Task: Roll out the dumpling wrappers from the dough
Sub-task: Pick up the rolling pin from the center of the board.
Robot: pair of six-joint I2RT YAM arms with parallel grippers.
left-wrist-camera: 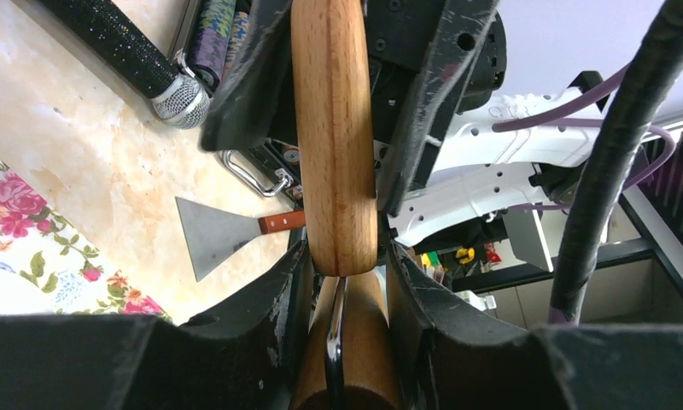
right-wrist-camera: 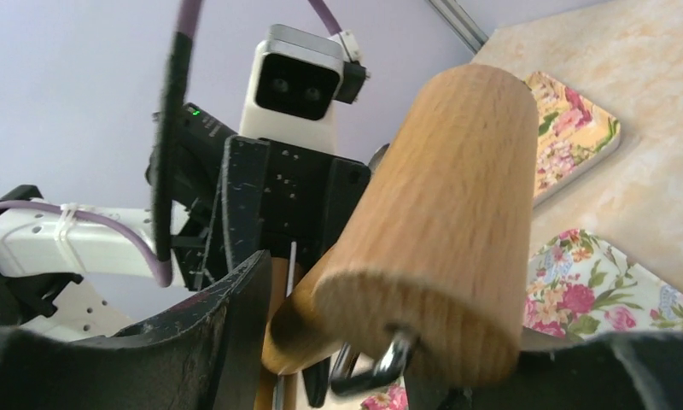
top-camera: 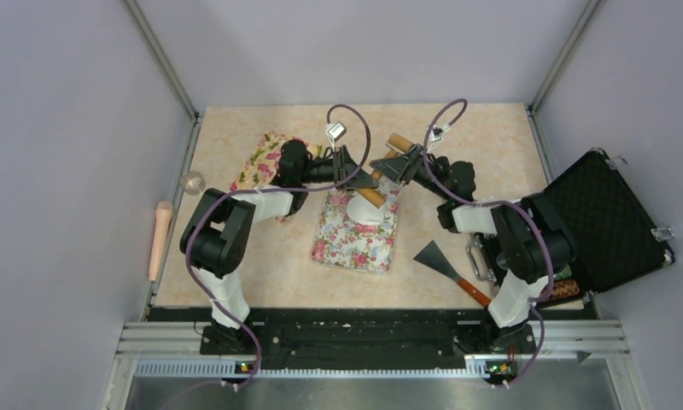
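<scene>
A wooden rolling pin hangs between both grippers above the floral mat. My left gripper is shut on one end of it; in the left wrist view the handle sits between my fingers, with the roller beyond. My right gripper is open around the other end; the roller fills the right wrist view. A white round dough wrapper lies on the mat, its far part hidden under the pin's near end.
A second floral mat lies at the back left. A metal scraper lies right of the mat. An open black case stands at the right edge. A pale rolling pin and a clear ball lie at the left edge.
</scene>
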